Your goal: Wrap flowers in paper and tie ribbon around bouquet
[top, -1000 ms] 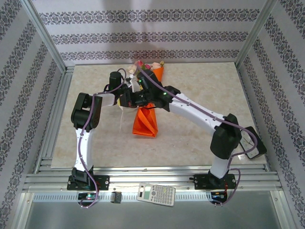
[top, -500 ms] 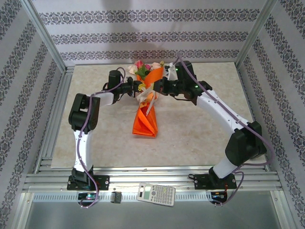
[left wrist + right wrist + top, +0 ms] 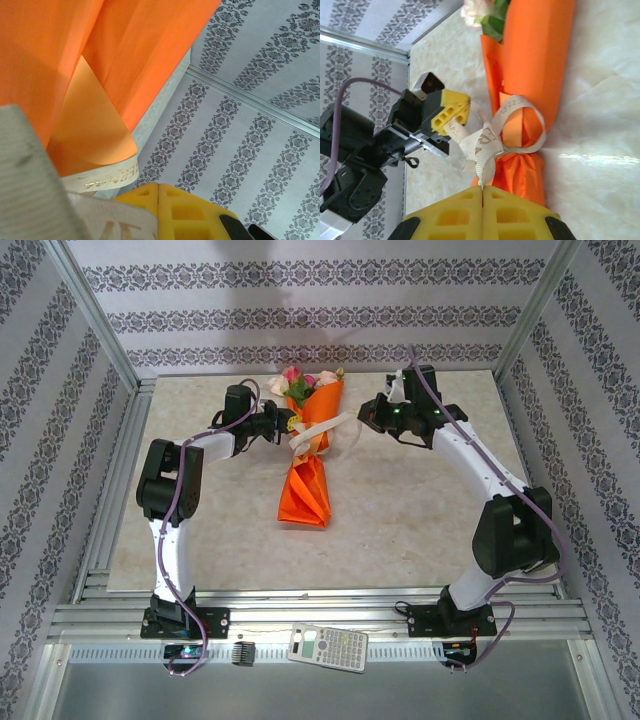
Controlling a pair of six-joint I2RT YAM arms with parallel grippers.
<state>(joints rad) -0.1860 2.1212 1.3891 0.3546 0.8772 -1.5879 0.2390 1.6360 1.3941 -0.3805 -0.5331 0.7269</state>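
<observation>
One narrow cone-shaped bouquet (image 3: 305, 490) of creased bright orange paper (image 3: 535, 55) lay on the far middle of the pale marbled bench (image 3: 420, 530). Its wide end pointed toward the back wall, where small pink and cream roses (image 3: 293, 375) with green leaves showed. A flat pale beige ribbon (image 3: 522, 125) printed with gold letters was looped around the cone's waist, with a loose knot at its side. One end ran to the yellow-tipped left fingers (image 3: 451, 114), which were pressed together on it just beside the bouquet. The other end ran to the right fingers (image 3: 490, 202), likewise shut flat and pinching the strand at their seam. Seen from above, the strand stretched from the cone across to the right fingers, which stood a little apart from the paper. Near the arm bases, a grey calculator (image 3: 328, 647) rested on the metal rail (image 3: 300, 615).
</observation>
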